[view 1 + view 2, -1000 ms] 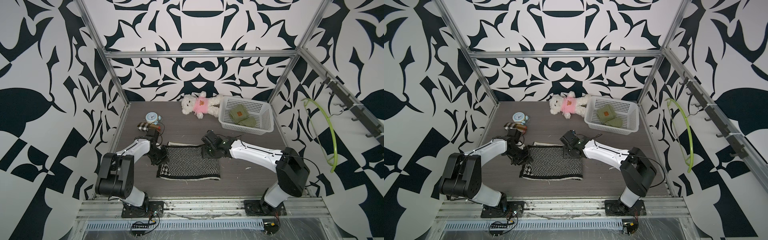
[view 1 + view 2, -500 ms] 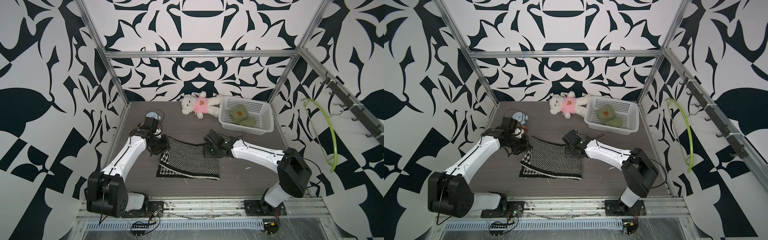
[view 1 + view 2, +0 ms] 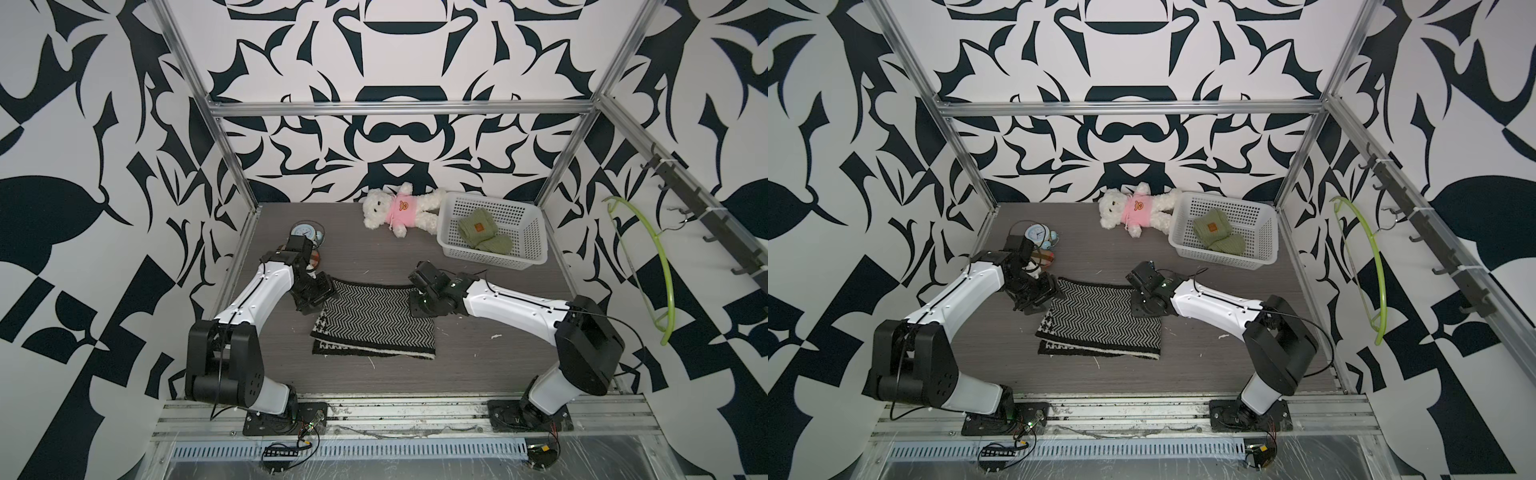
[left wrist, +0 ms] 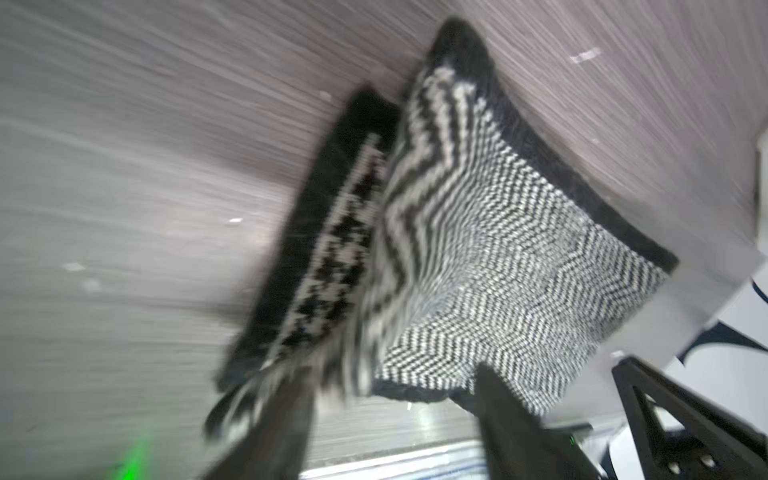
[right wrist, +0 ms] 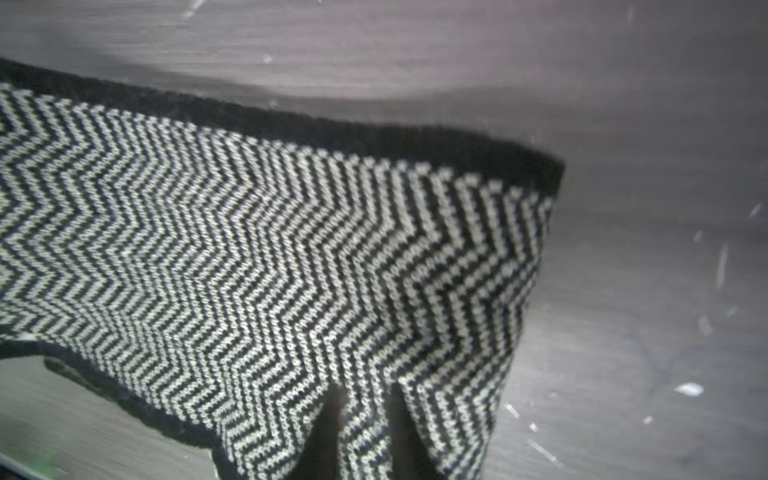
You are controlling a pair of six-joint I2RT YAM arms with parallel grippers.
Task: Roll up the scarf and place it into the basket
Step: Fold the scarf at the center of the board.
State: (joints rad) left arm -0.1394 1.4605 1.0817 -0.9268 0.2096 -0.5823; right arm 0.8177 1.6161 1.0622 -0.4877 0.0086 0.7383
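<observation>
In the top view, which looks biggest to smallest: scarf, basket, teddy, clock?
Largest: scarf and basket, about alike; the basket sits farther back, so I won't rank them.
Then teddy.
Smallest: clock.

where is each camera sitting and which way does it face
Top views: high over the robot's base end, facing down and forward; left arm, right arm, scarf and basket show.
Left wrist: on the left arm, facing past its open left fingers to the scarf's layered corner.
Right wrist: on the right arm, facing along the right fingers, shut on the scarf's edge.
Shared: every view shows the scarf.
</observation>
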